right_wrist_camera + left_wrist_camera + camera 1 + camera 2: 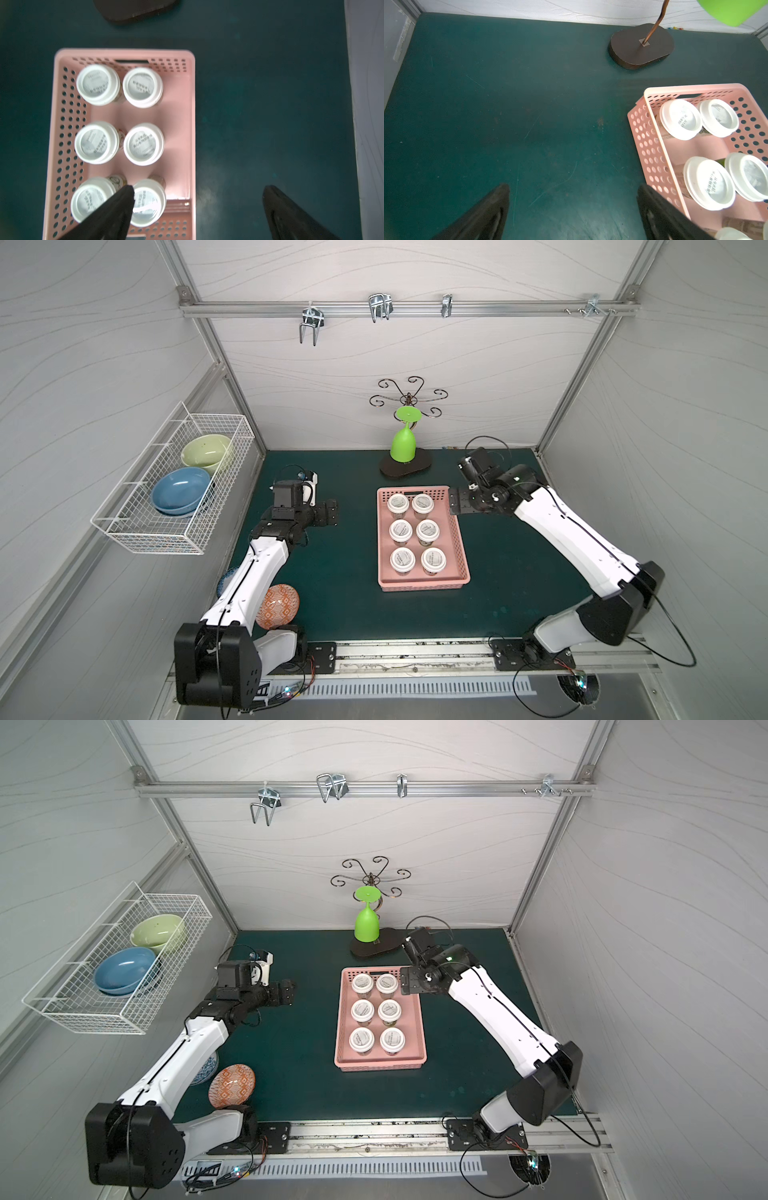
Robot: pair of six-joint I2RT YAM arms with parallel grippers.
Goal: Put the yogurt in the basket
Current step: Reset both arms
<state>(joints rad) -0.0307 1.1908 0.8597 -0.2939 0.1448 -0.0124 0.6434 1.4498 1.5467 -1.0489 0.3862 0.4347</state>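
The pink basket (424, 587) (380, 1065) lies in the middle of the green mat and holds several white-lidded yogurt cups (422, 503) (387, 983) upright in two rows. My right gripper (457, 502) (405, 979) hangs open above the basket's far right corner. In the right wrist view (198, 189) one finger lies over a yogurt cup (148, 202) and the other over bare mat outside the basket wall (192, 124). Nothing is between the fingers. My left gripper (332, 512) (289, 990) (574, 191) is open and empty over bare mat, left of the basket (643, 145).
A dark stand (405, 466) at the back holds an upside-down green goblet (402, 445). A white wire basket (174, 547) on the left wall holds a green bowl (205, 452) and a blue bowl (180, 489). An orange patterned bowl (277, 605) sits by the left arm's base.
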